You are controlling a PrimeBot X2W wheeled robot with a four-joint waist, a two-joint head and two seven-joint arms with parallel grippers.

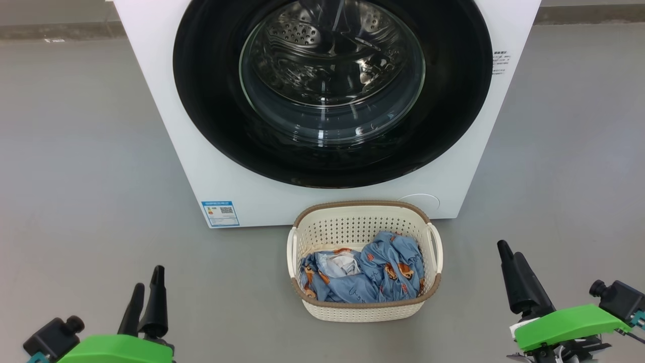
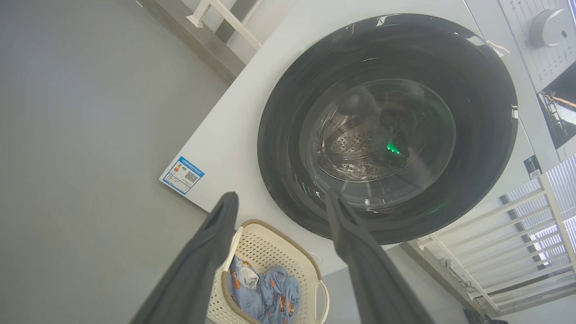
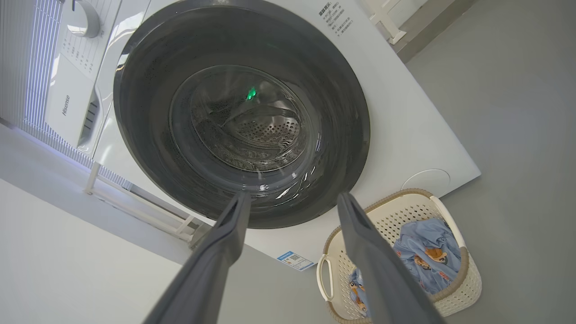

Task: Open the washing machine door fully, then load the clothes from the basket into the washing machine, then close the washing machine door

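Glossily, the round door [image 1: 332,91] gleams; perforated basket [image 1: 364,310] below

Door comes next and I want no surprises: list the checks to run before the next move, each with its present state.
1. The washing machine door open: not ok, it is shut.
2. The left gripper open and empty: ok.
3. The right gripper open and empty: ok.
4. The clothes lying in the basket: ok.
5. The basket standing clear of the door's swing: cannot tell; it sits close below the door.
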